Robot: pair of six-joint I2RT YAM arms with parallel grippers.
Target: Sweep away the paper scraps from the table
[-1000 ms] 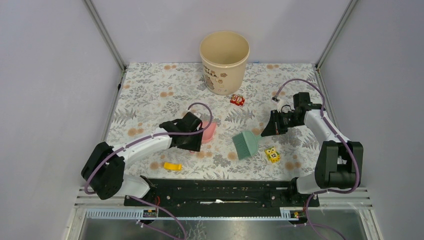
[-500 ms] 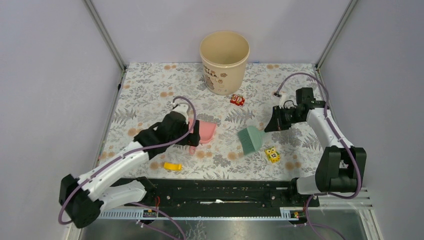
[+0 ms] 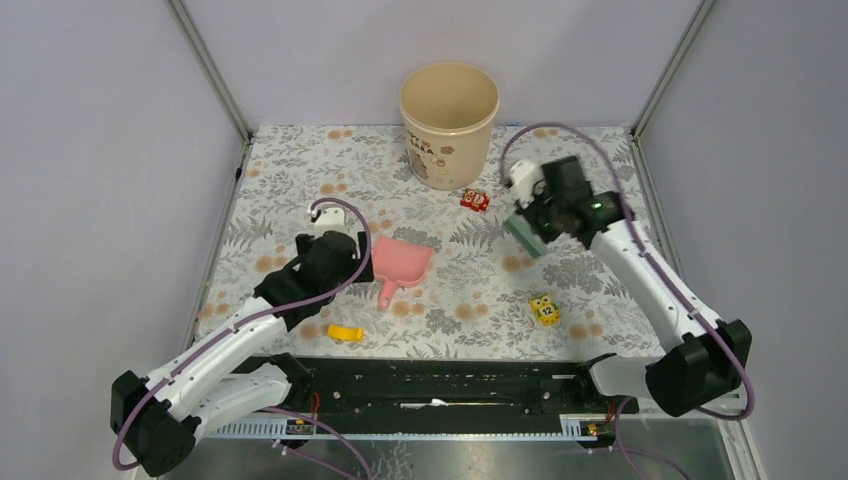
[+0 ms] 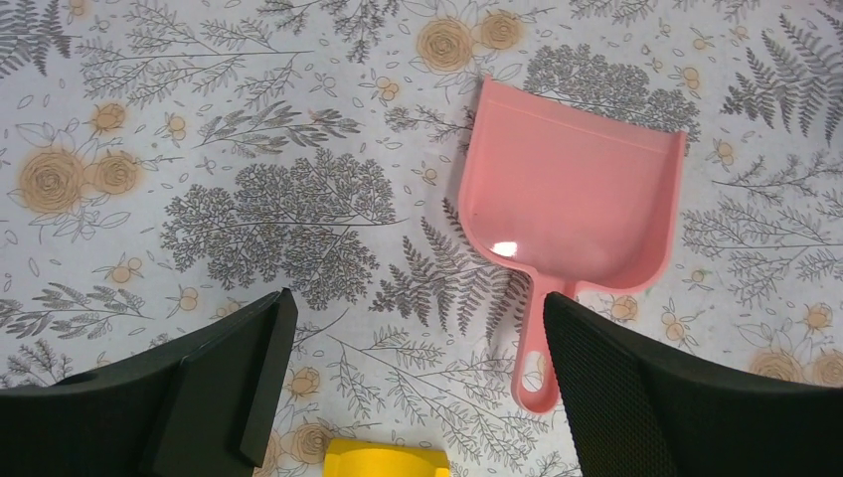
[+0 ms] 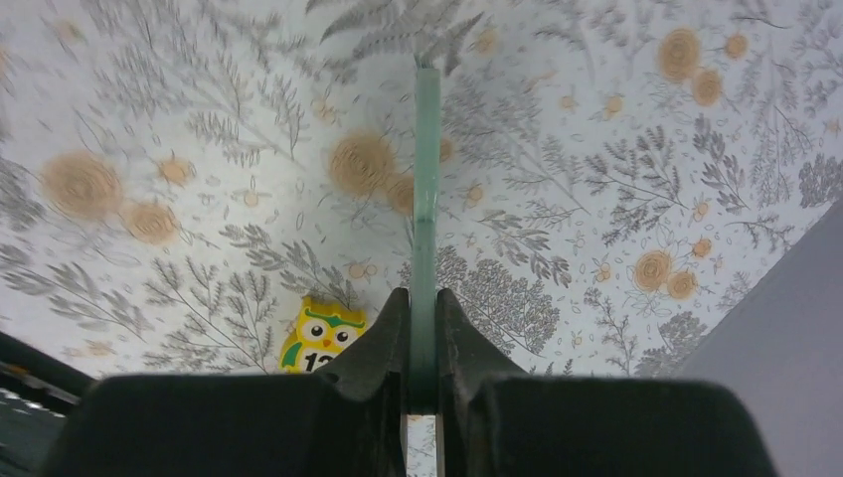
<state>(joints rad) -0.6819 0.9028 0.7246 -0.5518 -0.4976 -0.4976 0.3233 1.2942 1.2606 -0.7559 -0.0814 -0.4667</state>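
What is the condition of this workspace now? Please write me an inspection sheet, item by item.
Surface: table under a white cloth printed with grey leaves and orange flowers, lying flat.
Job's things: paper scraps, nothing seen; pink plastic dustpan lies flat, no scraps in it; green hand brush is held.
Clutter: beige round bucket, red toy cube, yellow owl cube, flat yellow piece.
Grippers: left gripper open, holding nothing; right gripper shut on the green hand brush.
Cables: purple cables loop above both wrists, snagged on nothing.
Surroundings: pale plain walls, metal frame posts.
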